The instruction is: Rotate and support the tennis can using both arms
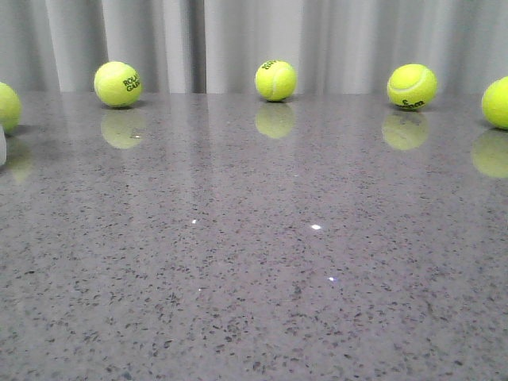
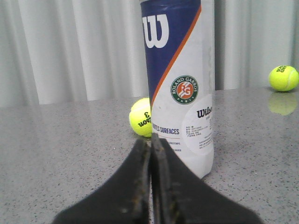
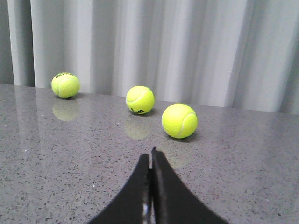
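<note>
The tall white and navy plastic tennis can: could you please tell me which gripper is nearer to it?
Left. The left gripper, shut, sits just in front of the upright tennis can. The right gripper, also shut, faces only yellow-green tennis balls; no can appears in its view.

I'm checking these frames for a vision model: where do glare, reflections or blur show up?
Front view: the glossy table mirrors each tennis ball and shows small bright glints. Left wrist view: the tennis can is sharp and its label readable, while the left tool is near and soft. Right wrist view: faint ball reflections, the right tool blurred.
</note>
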